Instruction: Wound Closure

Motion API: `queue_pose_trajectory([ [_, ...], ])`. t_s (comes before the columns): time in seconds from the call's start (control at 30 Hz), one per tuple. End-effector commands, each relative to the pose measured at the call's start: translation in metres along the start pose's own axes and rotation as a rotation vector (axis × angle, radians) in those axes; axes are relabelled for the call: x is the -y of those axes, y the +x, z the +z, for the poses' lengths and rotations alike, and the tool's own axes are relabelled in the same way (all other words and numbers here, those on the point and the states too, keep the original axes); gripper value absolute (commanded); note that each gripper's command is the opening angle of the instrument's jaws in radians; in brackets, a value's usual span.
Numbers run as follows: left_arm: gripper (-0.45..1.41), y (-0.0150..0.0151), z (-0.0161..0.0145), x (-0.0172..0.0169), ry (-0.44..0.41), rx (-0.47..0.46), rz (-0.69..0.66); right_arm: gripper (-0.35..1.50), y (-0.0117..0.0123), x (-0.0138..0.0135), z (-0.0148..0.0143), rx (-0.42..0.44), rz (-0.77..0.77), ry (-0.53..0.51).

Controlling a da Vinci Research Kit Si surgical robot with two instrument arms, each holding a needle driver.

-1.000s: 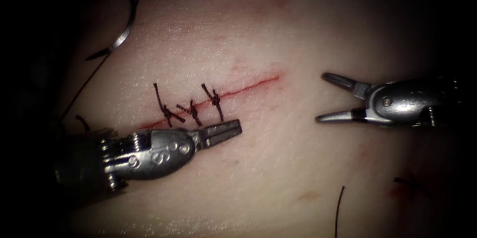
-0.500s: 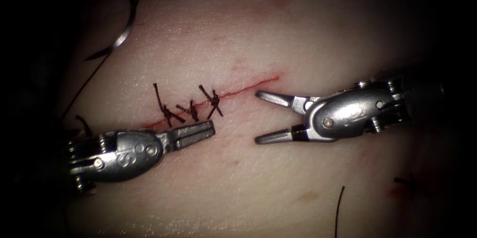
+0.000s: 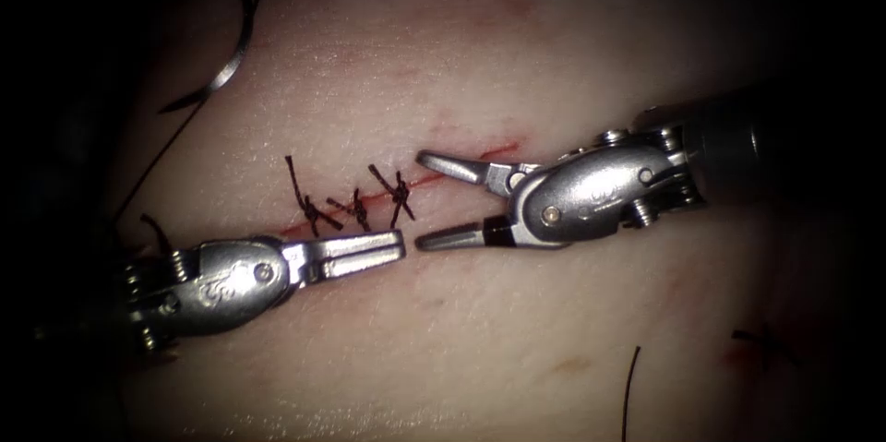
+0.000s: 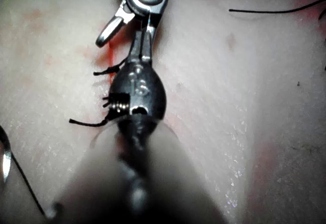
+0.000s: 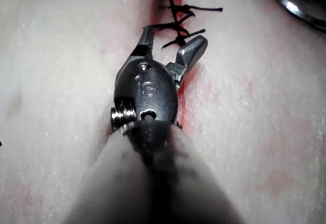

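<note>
Left gripper (image 3: 392,246) closed, empty; right gripper (image 3: 423,200) wide, empty, astride the cut (image 3: 494,149). Needle (image 3: 231,64) lies free on the tissue (image 3: 480,331) (well beyond left gripper).

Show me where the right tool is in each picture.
Endoscope: right tool right of centre, open jaws astride the cut, empty.
Left wrist: right tool just beyond the left tool's shut, empty tip.
Right wrist: right tool close up, jaws beside the stitches.
Shared landmark: stitches. Needle lies loose on the tissue, far left.
</note>
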Motion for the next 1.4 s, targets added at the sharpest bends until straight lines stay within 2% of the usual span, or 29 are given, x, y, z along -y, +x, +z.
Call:
queue_pose_trajectory([
  [0.03,-0.45,-0.0004,0.0005,0.0003,-0.002,-0.005,0.002,1.16,-0.0003,0.0006,0.0012,-0.011,-0.002,0.005],
  [0.4,-0.45,-0.0001,0.0003,0.0002,-0.009,-0.033,-0.013,1.01,-0.0007,0.0013,0.0034,-0.046,-0.027,0.008],
  [0.87,-0.45,0.0003,0.0004,-0.0003,-0.006,-0.042,-0.012,1.01,0.0,0.0017,0.0064,-0.092,-0.048,0.007],
  [1.13,-0.45,0.0003,0.0011,-0.0005,0.006,-0.048,-0.022,1.18,0.0008,0.0021,0.0075,-0.105,-0.053,-0.001],
  [1.4,-0.45,0.0004,0.0012,-0.0005,0.003,-0.052,-0.021,1.11,0.001,0.0023,0.0078,-0.107,-0.055,0.001],
])
